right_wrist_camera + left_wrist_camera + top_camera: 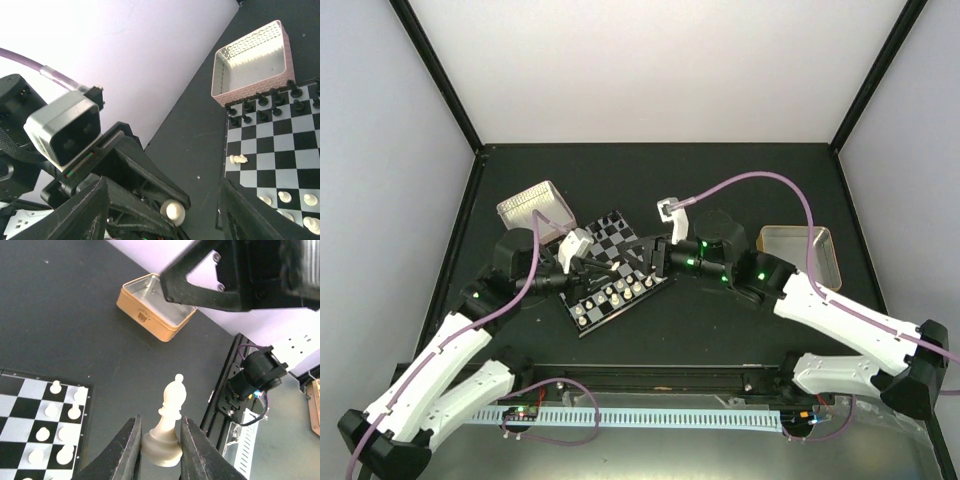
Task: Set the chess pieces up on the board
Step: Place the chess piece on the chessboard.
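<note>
- Top view: your left arm comes in from the lower left and bends over the left side of the board (612,236). The left gripper (592,268) sits low there, under its white wrist camera (575,245).
- Your right arm reaches in from the right with the forearm almost flat. The right gripper (656,262) is at the board's right edge and faces the left one. From this height you cannot tell how either pair of fingers stands.
- Cream-white chess pieces (620,292) stand in the near rows. A pale ribbed tray (533,203) lies just behind the board's left corner, and a metal tin (800,252) lies well apart on the right.
- Left wrist view: the fingers (127,450) stand narrow and clamp the round base of a cream-white bishop (170,405), which is tipped over, its head towards the right gripper. It shows against the dark table (60,315), just right of the board's rim. The open tin lies beyond it. The black body of your right arm (250,270) fills the upper right corner and hides what is behind. The tiny marks on the rim are too small to read.
- Right wrist view: the fingers (85,210) are wide apart and grip nothing. Between them you see the left gripper with its camera and the round top of the bishop.
- On the board, black pieces (262,102) stand in the rows next to the tray. A white knight (238,159) lies on its side near the left rim, and upright white pieces are at the lower right.
</note>
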Controlling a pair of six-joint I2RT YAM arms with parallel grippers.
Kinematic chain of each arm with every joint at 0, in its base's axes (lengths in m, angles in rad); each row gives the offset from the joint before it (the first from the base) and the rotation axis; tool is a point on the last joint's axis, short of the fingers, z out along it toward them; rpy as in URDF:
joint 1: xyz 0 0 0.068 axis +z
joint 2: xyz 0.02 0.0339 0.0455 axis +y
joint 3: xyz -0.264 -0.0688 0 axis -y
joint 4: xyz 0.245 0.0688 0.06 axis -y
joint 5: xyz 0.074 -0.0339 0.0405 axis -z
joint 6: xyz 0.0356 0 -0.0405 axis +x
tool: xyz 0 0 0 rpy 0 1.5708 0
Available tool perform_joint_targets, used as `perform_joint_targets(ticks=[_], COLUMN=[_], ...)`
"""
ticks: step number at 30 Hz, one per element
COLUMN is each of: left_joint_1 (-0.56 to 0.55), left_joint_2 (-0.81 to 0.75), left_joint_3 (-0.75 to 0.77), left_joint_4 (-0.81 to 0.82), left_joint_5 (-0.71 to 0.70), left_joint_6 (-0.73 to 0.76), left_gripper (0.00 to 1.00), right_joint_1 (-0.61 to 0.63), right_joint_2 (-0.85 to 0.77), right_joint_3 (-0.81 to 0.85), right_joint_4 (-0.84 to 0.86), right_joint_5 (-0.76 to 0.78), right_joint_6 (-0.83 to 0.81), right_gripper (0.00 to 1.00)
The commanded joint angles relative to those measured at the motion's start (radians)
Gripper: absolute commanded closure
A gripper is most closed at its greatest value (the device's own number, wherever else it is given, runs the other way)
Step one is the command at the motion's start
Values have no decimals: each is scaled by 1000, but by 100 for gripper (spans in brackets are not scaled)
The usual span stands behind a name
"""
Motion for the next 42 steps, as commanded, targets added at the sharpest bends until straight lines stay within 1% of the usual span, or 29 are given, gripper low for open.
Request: perform_joint_targets(ticks=[1,6,10,12,18,21,22,23,24,26,27,28,32,35,38,42], left_joint_1=[2,2,2,2,2,2,2,3,2,2,3,3,3,3,4,4], left_joint_2=[-39,-58,-56,-56,-58,-61,-64,-68,-73,-87,-97,-108,-183,-266,-332,-400], left_joint_3=[-30,-39,-42,-44,-44,-44,-44,-44,-42,-40,-39,-39,-54,-68,-61,-58], left_joint_4=[105,129,119,116,106,95,87,75,60,18,-5,-35,-120,-156,-200,-229], left_joint_5=[94,87,75,73,64,64,60,45,19,-117,-201,-300,-609,-761,-861,-927], left_joint_6=[26,22,23,25,28,32,34,34,31,8,-11,-39,-147,-190,-207,-211], left_gripper=[86,86,86,86,85,81,74,65,57,40,35,32,29,28,26,26], right_joint_1=[-9,-7,-7,-7,-7,-8,-7,-7,-7,-6,-5,0,48,113,187,266], right_joint_2=[58,116,125,130,145,137,133,129,125,124,126,131,168,213,277,390], right_joint_3=[79,96,86,82,68,55,53,48,43,29,24,20,15,17,21,31], right_joint_4=[-141,-143,-129,-123,-90,-63,-56,-51,-41,-31,-33,-36,-59,-58,-37,-13], right_joint_5=[-83,-181,-218,-233,-271,-246,-230,-208,-182,-117,-86,-46,125,269,381,473], right_joint_6=[-20,-28,-36,-36,-20,-18,-19,-24,-30,-50,-60,-83,-159,-223,-275,-309], right_gripper=[41,51,53,56,84,93,94,94,95,94,94,95,95,95,95,95])
